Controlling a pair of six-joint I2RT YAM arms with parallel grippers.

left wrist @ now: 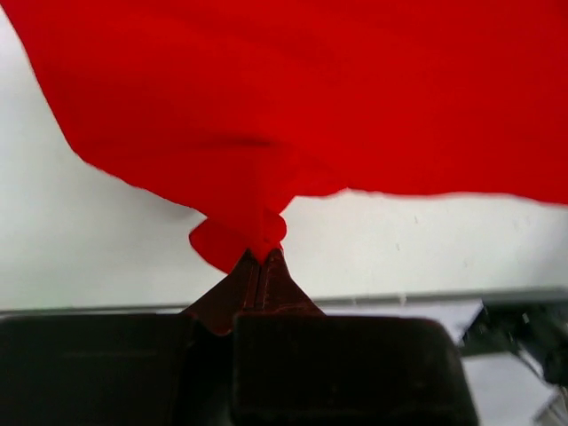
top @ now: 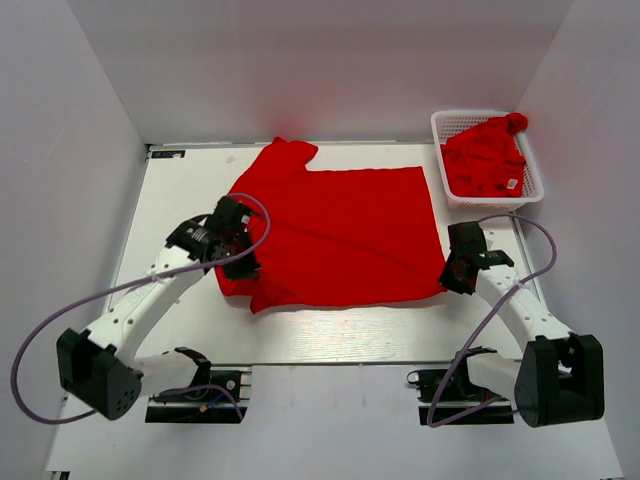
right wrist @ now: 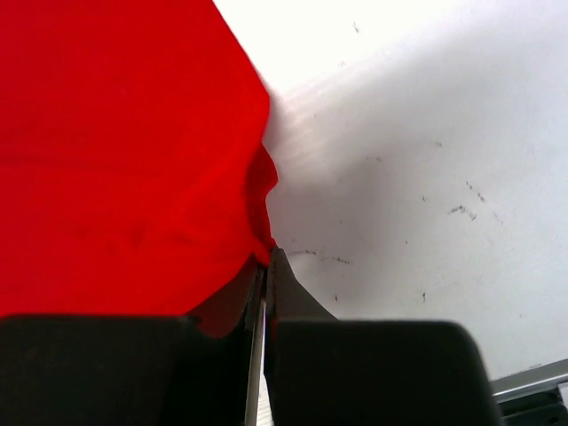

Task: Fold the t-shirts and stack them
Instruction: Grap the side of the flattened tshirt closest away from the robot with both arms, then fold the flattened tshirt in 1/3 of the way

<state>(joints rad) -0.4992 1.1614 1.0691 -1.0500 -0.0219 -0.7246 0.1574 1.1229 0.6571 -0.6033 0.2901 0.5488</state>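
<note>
So: 2 t-shirts [top: 340, 235] [top: 487, 160], 1 in basket [top: 458, 124].

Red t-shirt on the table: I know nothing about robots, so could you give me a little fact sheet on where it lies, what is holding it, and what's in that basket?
spread t-shirt: red, lying mostly flat on the white table
left tool: shut, pinching the shirt's near left edge
right tool: shut, pinching the shirt's near right corner
basket: white lattice, at the far right of the table
second t-shirt: red, crumpled inside the basket, small white label showing
</note>
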